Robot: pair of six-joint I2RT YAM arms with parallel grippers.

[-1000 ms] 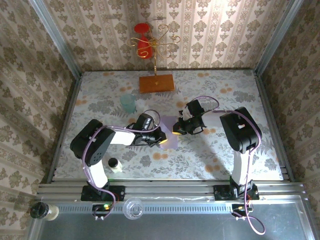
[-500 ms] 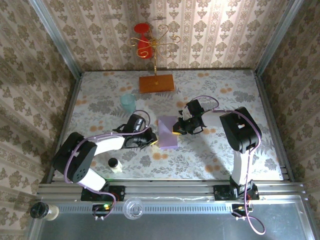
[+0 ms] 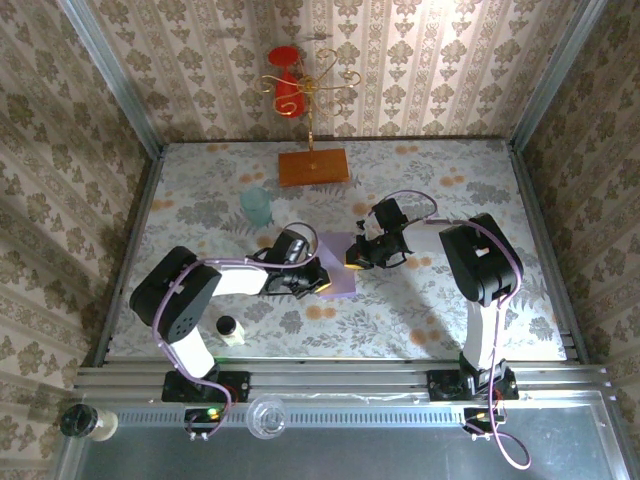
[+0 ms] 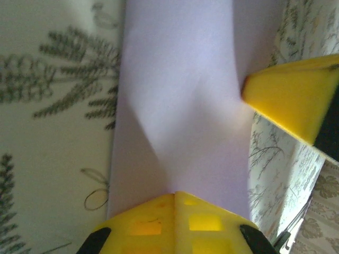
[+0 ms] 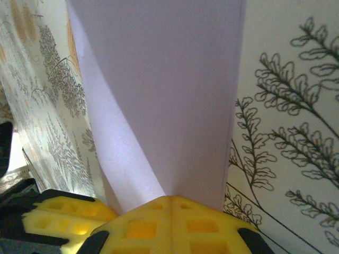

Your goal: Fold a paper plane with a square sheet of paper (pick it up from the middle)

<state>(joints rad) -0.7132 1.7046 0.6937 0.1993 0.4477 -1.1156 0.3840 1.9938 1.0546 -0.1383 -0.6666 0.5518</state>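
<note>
Pinching at both ends. The left gripper (image 4: pixel 174 200) has its yellow fingers (image 4: pixel 143 225) pressed flat together, no gap at the seam, and the near edge of the sheet of paper (image 4: pixel 180 100) runs straight into that seam – held, as far as the wrist view tells. A slanted crease in the paper ends at the fingertips. At the right edge of that view a yellow finger of the other arm touches the sheet's far side.

The right gripper (image 5: pixel 169 201) looks the same: fingers closed tight on each other, with the lilac sheet rising from the seam toward the top of the frame as a tall band. Its left part is brighter along a diagonal fold. The left gripper's yellow pads sit in the lower left corner of that view, just beside the sheet.

From above, the sheet is a narrow folded rectangle near the middle of the floral table (image 3: pixel 430 320), with the left gripper at its lower left corner and the right gripper at its right edge. I cannot tell whether it is lifted off the cloth or resting on it.

Farther out – a pale teal cup (image 3: pixel 256 205) stands up and to the left of the sheet, well apart. An orange-brown wooden board (image 3: pixel 313 166) lies near the back wall with a gold wire stand (image 3: pixel 308 92) rising from it. A small dark-capped jar (image 3: pixel 228 329) stands at lower left.
</note>
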